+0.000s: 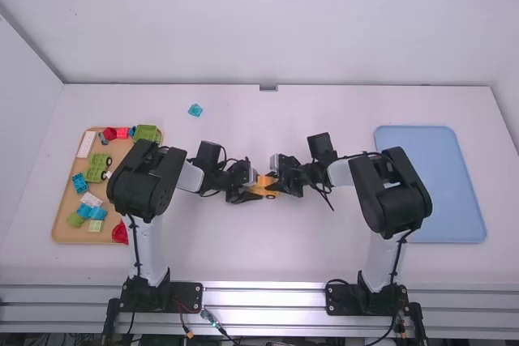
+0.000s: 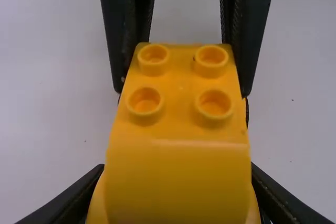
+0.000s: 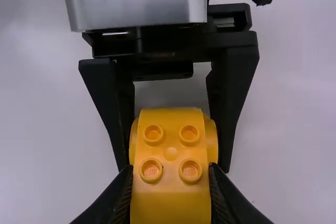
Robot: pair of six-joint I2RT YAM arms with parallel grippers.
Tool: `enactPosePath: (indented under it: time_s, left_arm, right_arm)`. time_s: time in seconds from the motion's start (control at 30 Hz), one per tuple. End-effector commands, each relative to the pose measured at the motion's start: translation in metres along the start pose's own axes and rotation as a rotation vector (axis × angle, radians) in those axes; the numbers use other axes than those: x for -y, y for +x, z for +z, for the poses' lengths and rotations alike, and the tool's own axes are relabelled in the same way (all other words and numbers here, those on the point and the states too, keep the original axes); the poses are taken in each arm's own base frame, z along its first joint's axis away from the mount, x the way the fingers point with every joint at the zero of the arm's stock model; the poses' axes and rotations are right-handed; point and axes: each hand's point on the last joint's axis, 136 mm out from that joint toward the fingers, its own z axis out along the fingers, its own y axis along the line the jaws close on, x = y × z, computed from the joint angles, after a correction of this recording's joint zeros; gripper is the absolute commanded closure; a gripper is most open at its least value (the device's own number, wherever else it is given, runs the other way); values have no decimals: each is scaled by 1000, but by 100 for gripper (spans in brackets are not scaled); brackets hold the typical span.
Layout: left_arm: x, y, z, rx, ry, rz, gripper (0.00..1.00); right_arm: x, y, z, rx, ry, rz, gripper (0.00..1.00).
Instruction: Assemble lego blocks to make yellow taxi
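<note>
White links (image 1: 151, 253) meet chunky black joints (image 1: 144, 190) with thin black cables (image 1: 135, 250).

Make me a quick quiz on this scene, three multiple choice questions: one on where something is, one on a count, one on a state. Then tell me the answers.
1. In the high view, where is the blue tray?
A) Left side
B) Right side
C) Middle

2. How many studs show on the yellow piece in the left wrist view?
A) Two
B) Six
C) Four

3. How are the left pincer and right pincer?
A) Both shut on the yellow piece
B) Both empty
C) Only the left holding it

Answers:
1: B, the tray lies beyond the right arm's elbow.
2: C, two rows of two.
3: A, each wrist view shows both pincers' fingers against its sides.
</note>
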Motion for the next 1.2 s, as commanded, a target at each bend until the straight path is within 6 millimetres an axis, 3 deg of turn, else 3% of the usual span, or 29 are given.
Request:
enactPosePath:
  time_s: [0.0, 0.37, 0.6, 0.77, 0.97, 1.17]
  left_arm:
    - [9, 6, 5, -7, 27, -39, 50]
    - [9, 6, 5, -6, 26, -37, 51]
    - [8, 5, 5, -4, 23, -48, 52]
    - [8, 5, 5, -4, 23, -46, 53]
    - [8, 6, 5, -9, 23, -49, 58]
    - [8, 7, 5, -13, 22, -52, 59]
  right_arm:
    - [-9, 6, 15, -44, -28, 14, 88]
    - [-10, 34, 19, -216, 20, 78, 86]
    - [-18, 53, 27, -372, 35, 64, 90]
    - [-19, 54, 27, -386, 38, 62, 90]
    - [-14, 42, 29, -306, 33, 45, 87]
    - [-8, 35, 28, -280, 39, 32, 69]
